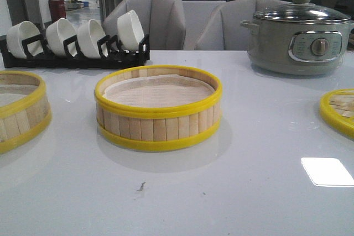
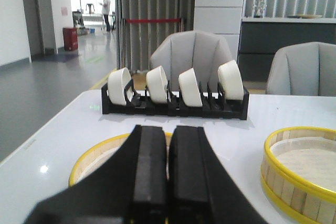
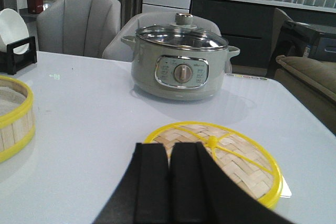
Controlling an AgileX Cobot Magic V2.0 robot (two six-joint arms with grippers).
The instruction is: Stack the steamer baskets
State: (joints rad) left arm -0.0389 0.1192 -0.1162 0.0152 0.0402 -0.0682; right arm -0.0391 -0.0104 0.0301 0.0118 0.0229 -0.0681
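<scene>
- We see one steamer basket at the centre of the front view on the white table, and a second basket cut off at the left edge.
- The woven lid lies flat at the right edge, below the grey-green pot.
- Our left gripper has its jaws pressed together, holding nothing.
- Our right gripper is likewise closed and empty.

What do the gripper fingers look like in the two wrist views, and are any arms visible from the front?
Both the left gripper and right gripper show two matte black, flat-faced, blocky fingers widening toward the base. No cables or markings are visible. No arm appears in the front view.
</scene>
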